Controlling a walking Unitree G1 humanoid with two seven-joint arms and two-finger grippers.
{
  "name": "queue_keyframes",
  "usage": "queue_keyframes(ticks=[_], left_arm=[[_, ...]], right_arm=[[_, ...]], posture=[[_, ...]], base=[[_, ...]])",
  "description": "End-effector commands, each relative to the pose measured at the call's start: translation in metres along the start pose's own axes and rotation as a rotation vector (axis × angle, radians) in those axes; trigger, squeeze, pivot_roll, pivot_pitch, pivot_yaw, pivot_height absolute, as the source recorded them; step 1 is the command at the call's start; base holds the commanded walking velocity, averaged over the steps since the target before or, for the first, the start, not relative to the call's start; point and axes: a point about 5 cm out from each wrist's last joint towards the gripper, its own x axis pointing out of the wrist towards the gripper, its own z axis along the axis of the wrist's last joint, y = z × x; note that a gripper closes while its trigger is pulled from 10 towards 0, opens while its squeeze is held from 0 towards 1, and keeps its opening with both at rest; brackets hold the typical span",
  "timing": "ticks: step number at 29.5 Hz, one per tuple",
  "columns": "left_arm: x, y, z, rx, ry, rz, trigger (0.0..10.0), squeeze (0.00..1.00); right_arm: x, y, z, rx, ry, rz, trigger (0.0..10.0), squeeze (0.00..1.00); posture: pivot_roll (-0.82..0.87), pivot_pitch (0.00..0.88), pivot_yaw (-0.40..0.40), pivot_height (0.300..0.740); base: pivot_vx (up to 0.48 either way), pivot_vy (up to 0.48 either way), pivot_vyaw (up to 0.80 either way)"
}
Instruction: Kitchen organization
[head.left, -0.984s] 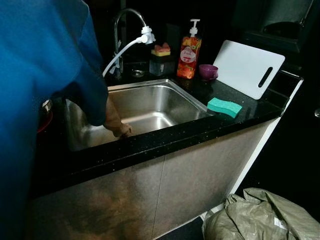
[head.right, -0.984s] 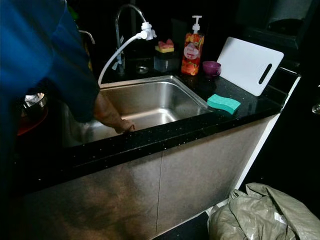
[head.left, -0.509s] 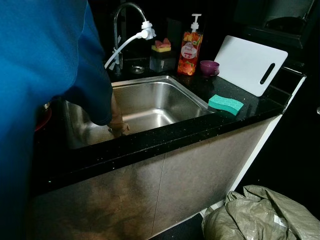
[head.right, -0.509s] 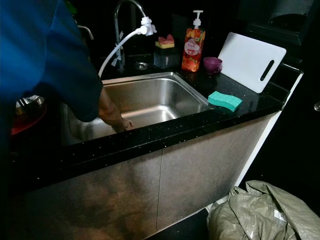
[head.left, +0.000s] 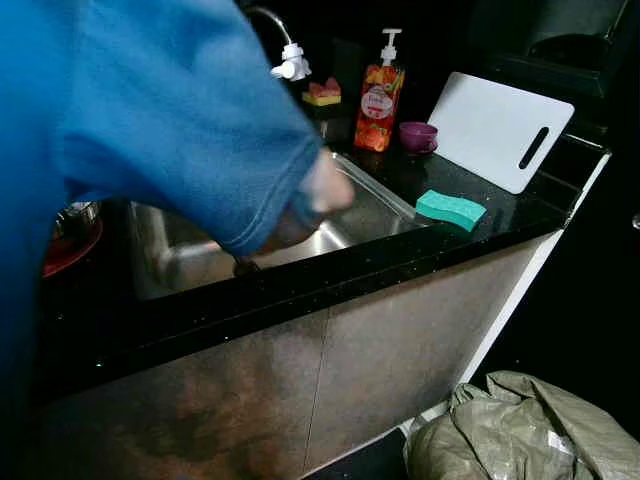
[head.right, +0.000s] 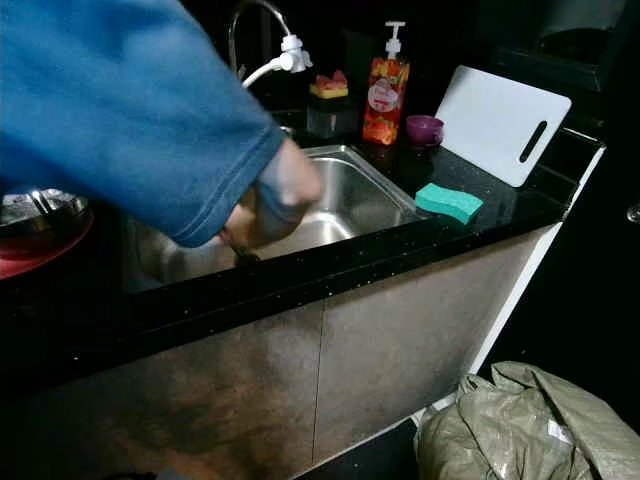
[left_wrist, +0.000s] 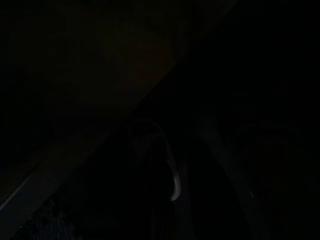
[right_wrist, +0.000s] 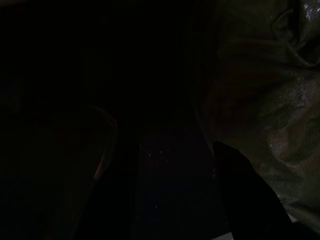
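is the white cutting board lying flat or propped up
Propped up. The white cutting board stands tilted at the back of the black counter, lower edge on it, handle slot toward the right, beside the purple cup.

A person's blue sleeve (head.left: 150, 110) hid most of the sink (head.left: 370, 205) and the faucet's base; their hand (head.right: 285, 185) was motion-blurred (my wrist views were nearly black).

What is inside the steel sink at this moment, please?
A person's hand, blurred, reaches from a blue sleeve over the sink. The visible part of the basin floor looks bare. The sleeve and hand cover the left and middle part, so anything lying there cannot be seen.
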Motion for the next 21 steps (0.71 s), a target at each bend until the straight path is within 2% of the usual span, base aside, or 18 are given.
queue_keyframes(ticks=[1, 21], left_arm=[[-0.0012, -0.003, -0.0068, 0.009, 0.036, -0.015, 10.0, 0.0], [0.0, -0.0056, -0.0047, 0.003, 0.032, -0.015, 10.0, 0.0]], right_arm=[[-0.0012, -0.0037, -0.0052, 0.006, 0.024, -0.013, 10.0, 0.0], [-0.0007, -0.0076, -0.0007, -0.004, 0.009, -0.018, 10.0, 0.0]], posture=[[0.0, 0.084, -0.051, 0.74], [0.0, 0.071, -0.06, 0.74]], base=[[0.0, 0.0, 0.0], [0.0, 0.0, 0.0]])
